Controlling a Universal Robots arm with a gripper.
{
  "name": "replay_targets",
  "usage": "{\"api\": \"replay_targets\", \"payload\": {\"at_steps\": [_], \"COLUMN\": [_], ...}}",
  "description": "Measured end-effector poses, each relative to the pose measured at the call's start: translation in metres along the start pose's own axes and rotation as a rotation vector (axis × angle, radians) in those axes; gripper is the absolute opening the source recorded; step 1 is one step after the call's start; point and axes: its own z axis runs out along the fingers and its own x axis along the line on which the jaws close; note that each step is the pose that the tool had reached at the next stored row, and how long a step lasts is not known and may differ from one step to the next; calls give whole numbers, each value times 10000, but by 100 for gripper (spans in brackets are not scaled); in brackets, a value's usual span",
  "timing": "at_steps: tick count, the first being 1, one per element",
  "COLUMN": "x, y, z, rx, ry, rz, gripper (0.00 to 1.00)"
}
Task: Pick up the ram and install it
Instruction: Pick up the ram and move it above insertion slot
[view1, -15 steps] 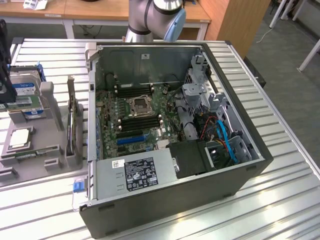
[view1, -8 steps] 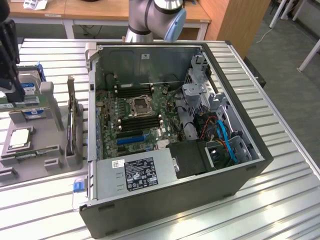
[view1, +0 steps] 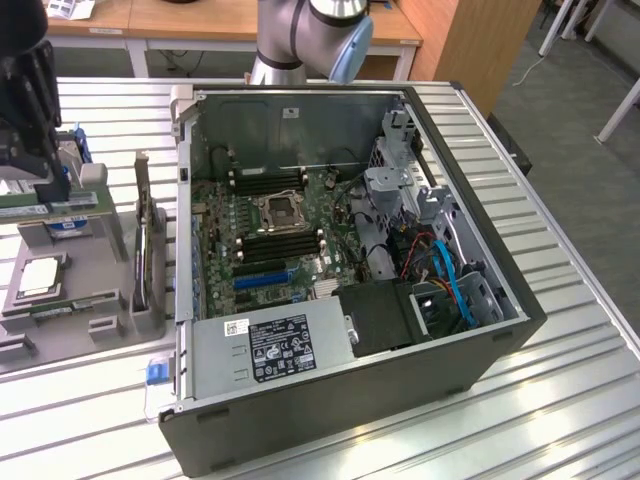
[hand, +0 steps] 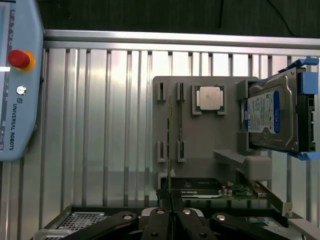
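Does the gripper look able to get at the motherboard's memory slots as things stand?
Probably yes. The computer case lies open on its side, and the memory slots beside the processor socket face up with no cables across them. The gripper, fingers shut on the ram, is off beside the case.

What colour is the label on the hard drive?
Blue and white. The label on the hard drive shows best in the wrist view.

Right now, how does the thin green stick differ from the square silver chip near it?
The ram is long, thin and green; the processor chip is square and silver. The ram stands on edge, while the processor chip lies flat in its recess. The pincer is shut on the ram; the processor chip sits untouched. Both are at the grey holder.
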Motion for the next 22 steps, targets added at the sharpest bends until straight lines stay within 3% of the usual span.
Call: {"api": "replay_targets", "payload": {"at_steps": [22], "x": [-2], "y": [-544], "z": [-22], "rx": [0], "ry": [0], "rz": [0], "gripper": [12]}}
